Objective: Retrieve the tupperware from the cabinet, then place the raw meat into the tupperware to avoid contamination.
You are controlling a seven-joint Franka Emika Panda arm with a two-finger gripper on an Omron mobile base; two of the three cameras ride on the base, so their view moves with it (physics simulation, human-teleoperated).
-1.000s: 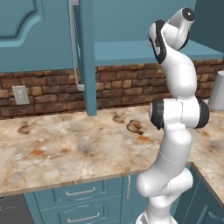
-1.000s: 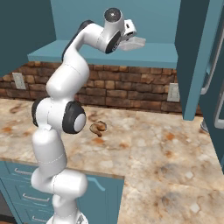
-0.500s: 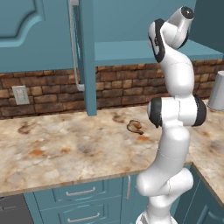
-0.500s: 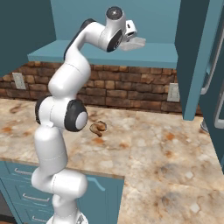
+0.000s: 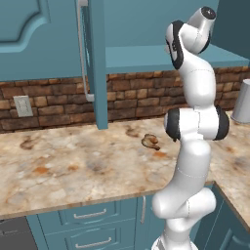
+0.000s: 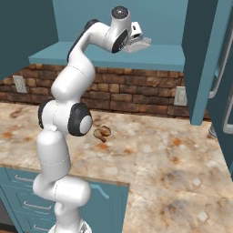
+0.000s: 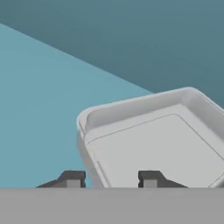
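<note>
Tupperware [image 7: 162, 144] wall sits between the slightly parted pincer [image 7: 111, 179] fingers.

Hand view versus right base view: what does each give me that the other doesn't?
Hand view alone: the gripper fingertips astride the near wall of the tupperware, one outside, one inside, and its bare inside.

Right base view alone: the raw meat on the counter, the brick wall, the arm reaching up.

Both: the tupperware at the gripper, on the open cabinet shelf.
</note>
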